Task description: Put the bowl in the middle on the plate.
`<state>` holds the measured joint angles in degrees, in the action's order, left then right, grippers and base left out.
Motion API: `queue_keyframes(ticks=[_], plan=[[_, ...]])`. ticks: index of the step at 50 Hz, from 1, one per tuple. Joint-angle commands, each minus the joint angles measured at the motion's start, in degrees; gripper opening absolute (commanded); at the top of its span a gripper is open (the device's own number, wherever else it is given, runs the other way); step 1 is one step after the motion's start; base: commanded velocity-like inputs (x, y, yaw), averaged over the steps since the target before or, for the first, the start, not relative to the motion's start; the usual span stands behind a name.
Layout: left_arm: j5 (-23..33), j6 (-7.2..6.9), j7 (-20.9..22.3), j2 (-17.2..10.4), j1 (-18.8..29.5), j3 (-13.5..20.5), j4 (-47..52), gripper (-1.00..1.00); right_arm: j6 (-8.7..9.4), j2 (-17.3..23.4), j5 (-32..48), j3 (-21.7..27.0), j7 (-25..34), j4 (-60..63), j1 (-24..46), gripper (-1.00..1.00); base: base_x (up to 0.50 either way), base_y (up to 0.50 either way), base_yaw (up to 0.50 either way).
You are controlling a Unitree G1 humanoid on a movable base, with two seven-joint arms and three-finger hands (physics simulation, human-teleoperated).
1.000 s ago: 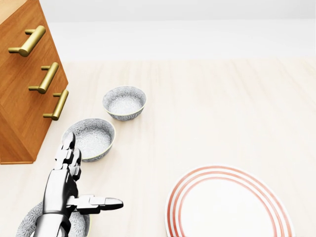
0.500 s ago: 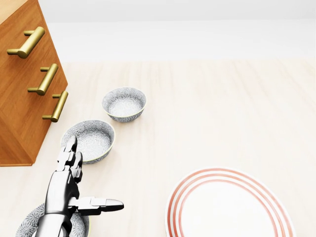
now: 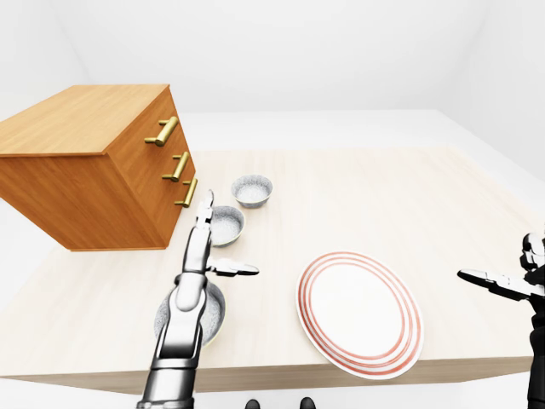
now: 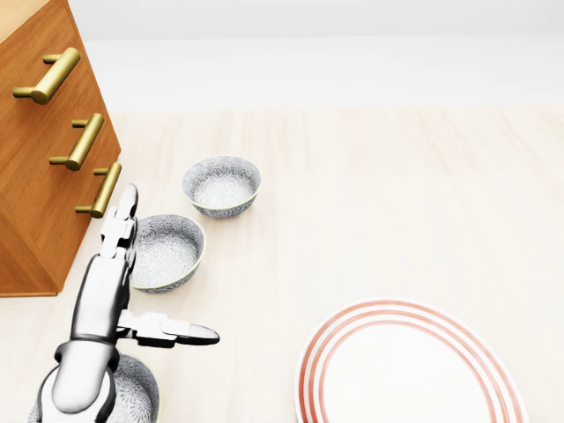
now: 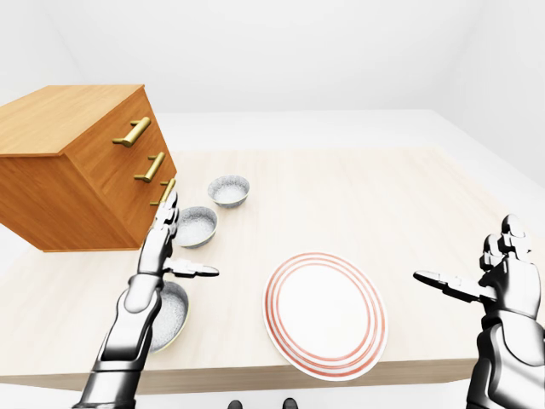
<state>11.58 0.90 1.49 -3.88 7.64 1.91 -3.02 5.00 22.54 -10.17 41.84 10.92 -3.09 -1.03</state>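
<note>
Three grey patterned bowls lie in a slanted row at the left of the head view: the far bowl (image 4: 221, 185), the middle bowl (image 4: 172, 249) and the near bowl (image 4: 137, 395), which my left forearm partly hides. At the bottom right lies the white plate (image 4: 410, 370) with red rings. My left hand (image 4: 172, 263) is open. Its straight fingers (image 4: 122, 220) run along the middle bowl's left rim and its thumb (image 4: 181, 333) points right, below the bowl. Far to the right, over the table, my right hand (image 5: 464, 251) is open and empty.
A wooden drawer chest (image 4: 40, 159) with brass handles stands just left of the bowls, close to my left hand's fingers. The pale wooden table (image 4: 397, 194) stretches to the right, and its near edge (image 3: 341, 375) runs along the bottom of the left-eye view.
My left hand has moved up the head view, from beside the near bowl to alongside the middle bowl's left rim, still open. The bowls and plate have stayed put.
</note>
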Motion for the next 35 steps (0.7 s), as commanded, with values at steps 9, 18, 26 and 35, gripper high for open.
queue_keyframes(ticks=[9, 18, 26, 35], plan=[[11.37, -5.49, 8.54, -3.33, 10.15, 1.07, 4.38, 1.00, 0.00, -0.30, 0.17, 0.08, 0.28, 0.38, -0.20, 1.00, 0.00, 0.00, 0.00], [15.46, -5.19, 10.52, -6.26, 18.34, 1.78, -0.39, 1.00, 0.00, -0.36, 0.26, -0.01, 0.48, 0.39, -0.21, 1.00, 0.00, 0.00, 0.00], [20.55, -3.90, 12.26, -8.33, 23.14, 1.55, -3.28, 1.00, 0.00, -0.29, 0.14, -0.01, 0.38, 0.48, -0.21, 1.00, 0.00, 0.00, 0.00], [29.60, 2.00, 11.71, -11.25, 28.07, 1.32, -10.04, 1.00, 0.00, -0.17, 0.22, -0.23, 0.31, -0.31, 0.07, 1.00, 0.00, 0.00, 0.00]])
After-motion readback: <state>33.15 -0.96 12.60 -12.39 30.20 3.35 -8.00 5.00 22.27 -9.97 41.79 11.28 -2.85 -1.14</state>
